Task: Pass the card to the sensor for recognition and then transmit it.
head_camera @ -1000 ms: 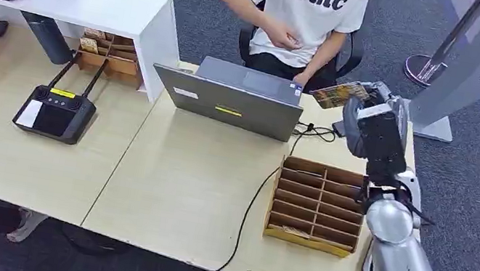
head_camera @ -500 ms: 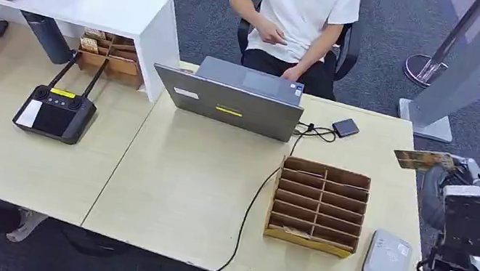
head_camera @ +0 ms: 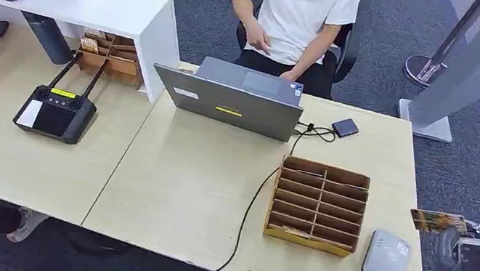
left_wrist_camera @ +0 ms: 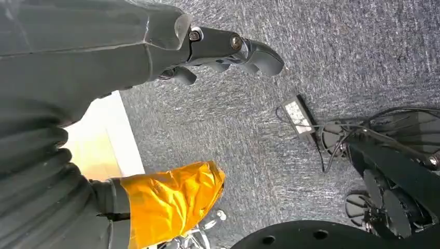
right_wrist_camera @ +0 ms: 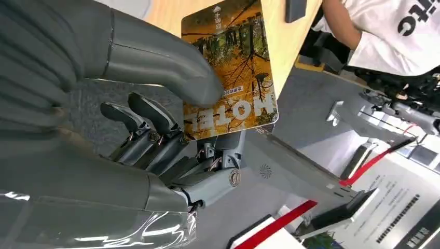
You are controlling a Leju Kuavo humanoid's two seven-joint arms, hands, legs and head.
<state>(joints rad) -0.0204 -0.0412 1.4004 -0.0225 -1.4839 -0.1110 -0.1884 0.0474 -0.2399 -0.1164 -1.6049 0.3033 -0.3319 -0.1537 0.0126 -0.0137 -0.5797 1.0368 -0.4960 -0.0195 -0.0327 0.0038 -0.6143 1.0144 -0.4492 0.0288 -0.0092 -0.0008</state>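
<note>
The right hand holds the card, with the thick thumb pressing it against the darker fingers. The card is orange and brown with trees on it. It sits in the air past the edge of the bench, near the grey sensor but off to the side of it, not touching. The sensor lies flat on the bench just beside the cardboard sorter box. A laptop stands farther from the sensor than the box, and a person in a white shirt sits behind it. The left hand hangs over the grey carpet, fingers loosely spread, holding nothing.
</note>
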